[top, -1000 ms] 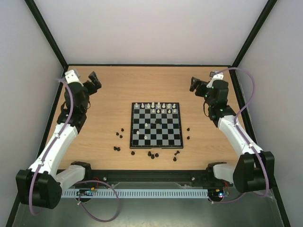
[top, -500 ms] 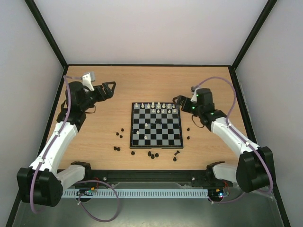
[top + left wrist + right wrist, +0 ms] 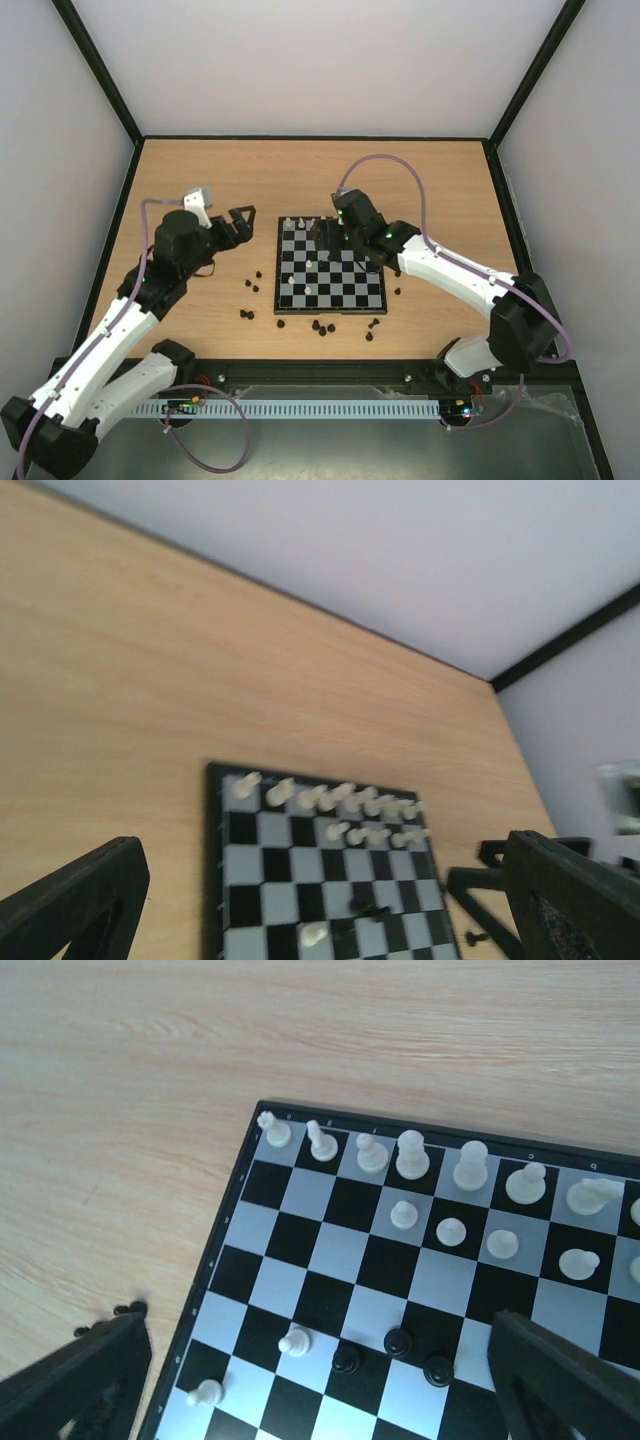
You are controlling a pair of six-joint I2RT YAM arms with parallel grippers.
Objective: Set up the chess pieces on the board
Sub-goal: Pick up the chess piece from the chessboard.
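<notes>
- On the middle of the wooden table (image 3: 200,180) lay the board (image 3: 345,285), with white pieces (image 3: 411,1153) lined along its far edge and a partial second row just nearer.
- Three stray white pieces (image 3: 294,1340) stood on the board's left part, and three black pieces (image 3: 398,1340) sat mid-board.
- The loose black pieces (image 3: 320,327) lay scattered on the table off the near and left edges, so the black side looked unset and roughly half the job seemed left.
- The right claw (image 3: 325,232) hovered over the board's far middle, jaws wide apart, empty.
- The left claw (image 3: 240,222) hung left of the board, jaws apart, empty.
</notes>
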